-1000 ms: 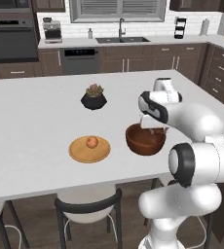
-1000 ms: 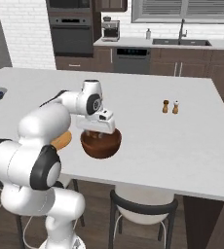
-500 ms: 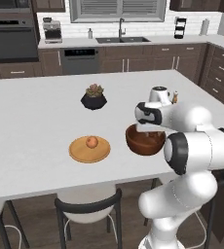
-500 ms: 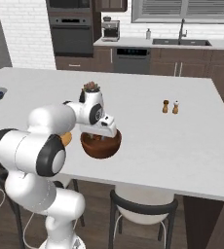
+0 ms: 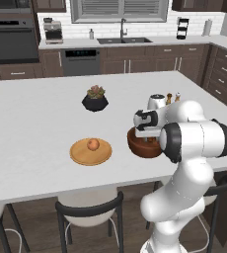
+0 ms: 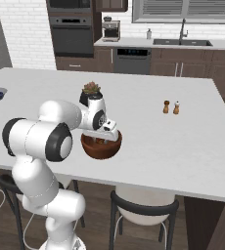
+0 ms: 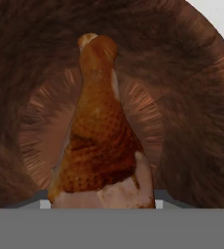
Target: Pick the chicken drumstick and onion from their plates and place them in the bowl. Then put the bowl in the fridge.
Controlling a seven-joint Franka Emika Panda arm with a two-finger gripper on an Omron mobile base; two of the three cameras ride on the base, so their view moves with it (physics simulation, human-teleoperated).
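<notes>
Gripper [image 5: 147, 134], jaws closed on the chicken drumstick [image 7: 100, 141], hangs inside the bowl [image 5: 144, 146], drumstick's long axis lying roughly level across the bowl's floor.

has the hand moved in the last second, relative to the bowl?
Yes. In the left base view the hand has dropped from above the bowl rim to down inside it, carrying the chicken drumstick.

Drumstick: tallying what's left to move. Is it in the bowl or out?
In: the hand view shows the drumstick inside the bowl.
</notes>
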